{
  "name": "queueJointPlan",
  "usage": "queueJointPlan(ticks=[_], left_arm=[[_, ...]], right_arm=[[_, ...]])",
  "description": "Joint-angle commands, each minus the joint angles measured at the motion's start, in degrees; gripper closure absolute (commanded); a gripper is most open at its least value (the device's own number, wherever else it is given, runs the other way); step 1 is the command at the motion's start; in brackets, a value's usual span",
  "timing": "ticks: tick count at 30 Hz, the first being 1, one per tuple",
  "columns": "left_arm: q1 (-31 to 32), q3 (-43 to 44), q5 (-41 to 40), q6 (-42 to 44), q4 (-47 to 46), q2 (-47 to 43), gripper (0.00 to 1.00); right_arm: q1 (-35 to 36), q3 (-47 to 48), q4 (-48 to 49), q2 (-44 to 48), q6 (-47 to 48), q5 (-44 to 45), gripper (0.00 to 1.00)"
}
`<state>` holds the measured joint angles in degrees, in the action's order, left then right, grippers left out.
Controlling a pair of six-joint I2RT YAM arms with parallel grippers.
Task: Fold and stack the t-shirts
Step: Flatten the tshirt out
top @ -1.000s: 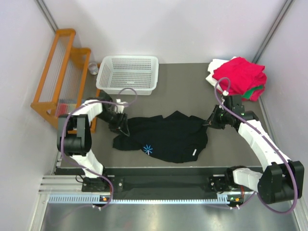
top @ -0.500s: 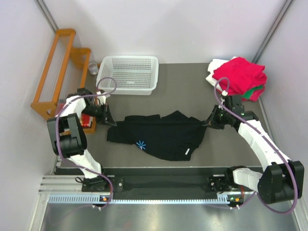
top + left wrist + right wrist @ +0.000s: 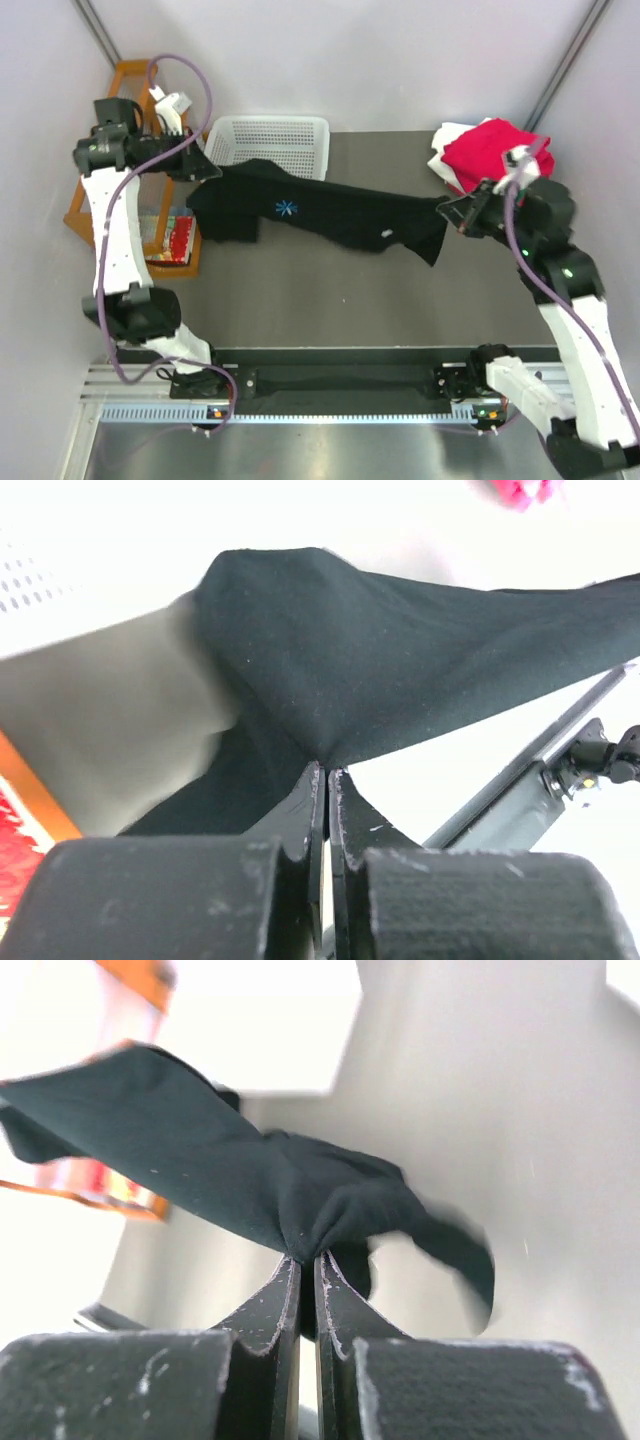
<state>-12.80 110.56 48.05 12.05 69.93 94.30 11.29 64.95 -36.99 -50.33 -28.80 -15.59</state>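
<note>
The black t-shirt [image 3: 320, 205] with its light-blue starburst mark [image 3: 286, 208] hangs stretched in the air between both arms, above the table. My left gripper [image 3: 207, 170] is shut on its left end, and in the left wrist view the cloth [image 3: 380, 680] fans out from the closed left gripper [image 3: 326, 770]. My right gripper [image 3: 450, 210] is shut on the right end, where the cloth [image 3: 250, 1180] bunches at the closed right gripper [image 3: 307, 1257]. The folded red t-shirt [image 3: 495, 150] lies on a pile with white and green cloth at the back right.
A white perforated basket [image 3: 270, 145] stands at the back, partly behind the lifted shirt. An orange wooden rack [image 3: 130, 120] stands at the left with a red packet [image 3: 172, 240] below it. The dark table [image 3: 330, 290] lies under the shirt.
Both arms have risen and spread apart, lifting the black t-shirt off the table and stretching it out. The left gripper closed on the shirt's left end.
</note>
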Motion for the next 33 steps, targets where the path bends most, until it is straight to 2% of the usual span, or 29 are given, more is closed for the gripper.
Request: queueJointPlan(ticks=[1,4,9,14,22,28,33], left_arm=[[1.72,8.25,2.84,0.95,7.58,-11.76,1.00],[2.34,9.58,3.19,3.49,9.78,-18.87,1.00],[2.34,11.25,4.68,13.33,15.14,-29.42,1.00],[2.34,10.12,3.98,13.79,16.38,-34.53,1.00],[2.34,2.65,2.75,14.66,14.63,-32.16,1.00],[2.43,-7.11,0.99,12.91,4.96,-31.82,1.00],[2.43,-7.73,4.94,13.69,6.18,-28.30,1.00]], right_arm=[[1.98,10.34,-3.15,8.21,2.34,3.81,1.00],[3.83,14.84,-4.58,12.60,2.08,5.57,1.00],[4.97,23.19,-8.88,17.10,1.99,8.39,1.00],[5.76,23.74,-12.57,19.12,1.73,11.11,1.00],[6.29,18.38,-12.14,17.46,-0.21,15.24,1.00],[6.29,11.88,-8.37,12.46,-1.09,17.53,1.00],[6.29,8.01,-6.60,9.11,-1.87,17.35,1.00]])
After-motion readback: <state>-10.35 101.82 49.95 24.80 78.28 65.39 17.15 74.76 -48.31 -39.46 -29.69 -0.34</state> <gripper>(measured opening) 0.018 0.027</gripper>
